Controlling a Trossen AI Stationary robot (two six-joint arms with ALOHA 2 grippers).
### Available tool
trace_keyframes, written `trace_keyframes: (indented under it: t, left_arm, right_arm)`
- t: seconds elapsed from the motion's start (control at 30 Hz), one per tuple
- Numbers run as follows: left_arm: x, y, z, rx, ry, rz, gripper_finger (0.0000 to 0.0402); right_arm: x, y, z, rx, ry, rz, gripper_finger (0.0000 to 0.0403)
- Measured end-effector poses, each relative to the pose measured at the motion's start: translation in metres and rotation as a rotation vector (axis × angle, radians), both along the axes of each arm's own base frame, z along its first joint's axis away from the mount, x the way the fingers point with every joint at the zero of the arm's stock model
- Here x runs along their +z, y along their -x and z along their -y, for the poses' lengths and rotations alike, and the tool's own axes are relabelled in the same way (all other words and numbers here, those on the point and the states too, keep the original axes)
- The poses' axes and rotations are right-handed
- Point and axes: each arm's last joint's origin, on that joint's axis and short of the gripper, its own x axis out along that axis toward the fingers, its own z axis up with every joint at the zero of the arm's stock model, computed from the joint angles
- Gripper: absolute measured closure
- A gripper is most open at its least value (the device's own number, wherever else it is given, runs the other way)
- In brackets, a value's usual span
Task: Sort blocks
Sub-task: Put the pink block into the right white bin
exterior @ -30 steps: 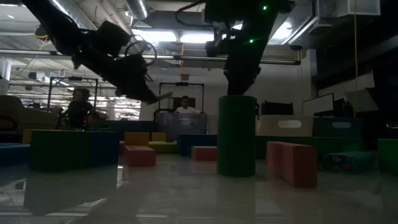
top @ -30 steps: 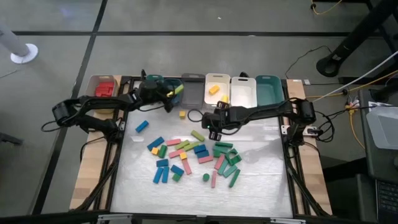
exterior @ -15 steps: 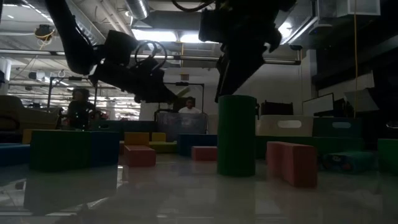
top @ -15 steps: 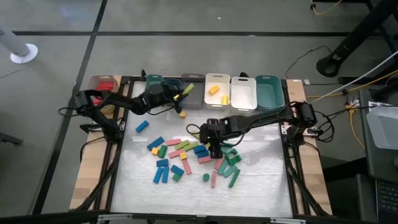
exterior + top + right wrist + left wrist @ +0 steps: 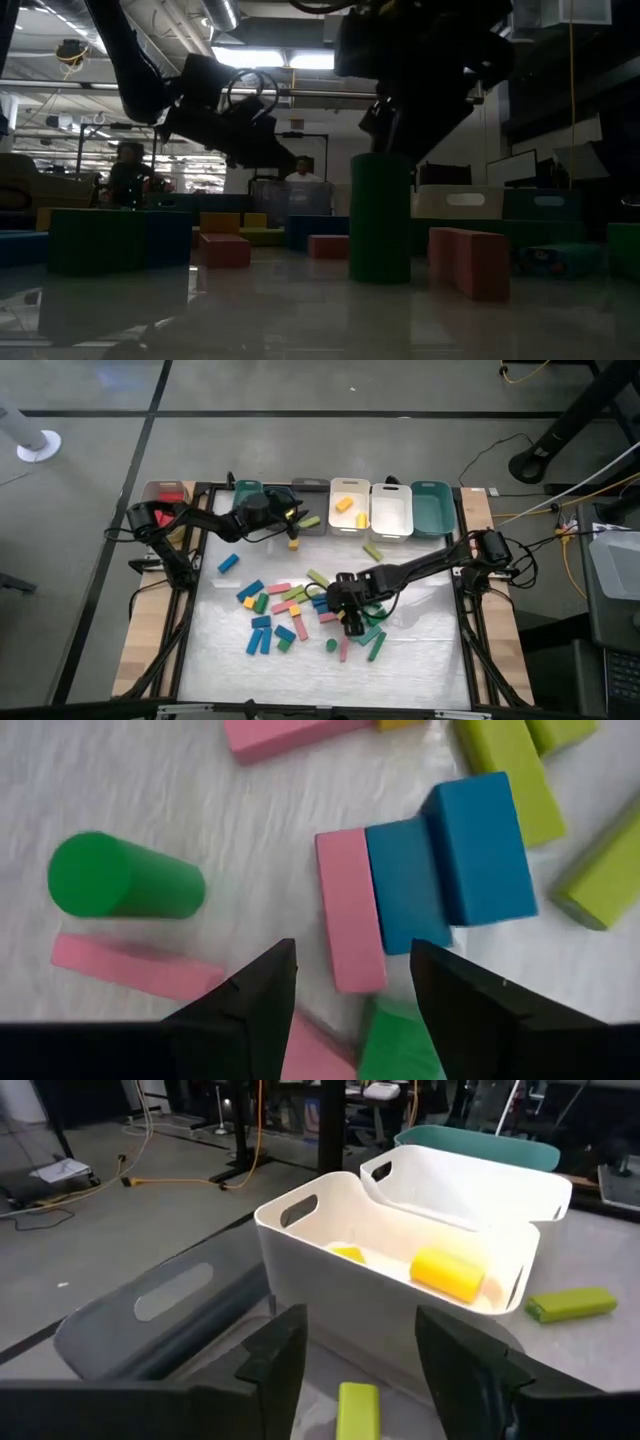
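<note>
Left arm: reaches from the bench's left edge along the row of bins; left tool [image 5: 283,518] over the grey bin [image 5: 150,1310], fingers spread, pinching nothing; a lime block [image 5: 357,1408] shows just below and between them

Right arm: stretched from the right edge toward bench centre; right tool [image 5: 352,622] points down over the pile, fingers spread, empty, above a pink bar [image 5: 350,908] lying against two blue blocks [image 5: 450,855]

Blocks [image 5: 300,610]: short bars, cubes and a green cylinder [image 5: 125,877], in blue, green, lime, yellow, pink; most scattered mid-bench; one lime bar [image 5: 372,551] lies apart, near the white bins

Bins, left to right: tan bin [image 5: 150,492] with red blocks [image 5: 170,497]; teal, grey; white bin [image 5: 334,520] with yellow blocks [image 5: 446,1273]; second white bin [image 5: 391,510]; teal bin [image 5: 432,506]
</note>
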Motion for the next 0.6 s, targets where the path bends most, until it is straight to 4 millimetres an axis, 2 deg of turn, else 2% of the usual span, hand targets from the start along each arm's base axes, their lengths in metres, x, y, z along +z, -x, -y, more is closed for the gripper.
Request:
trace_keyframes:
  t: [0.33,0.6]
  left_arm:
    - [0.000,-0.011,0.020,-0.080,-0.014,-0.009,0.0224]
    - [0.000,-0.017,0.033,-0.135,-0.046,-0.026,0.0224]
  right_arm:
    - [-0.024,0.011,0.004,-0.047,-0.016,-0.025,0.0203]
    - [-0.035,0.013,0.004,-0.049,-0.027,0.017,0.0203]
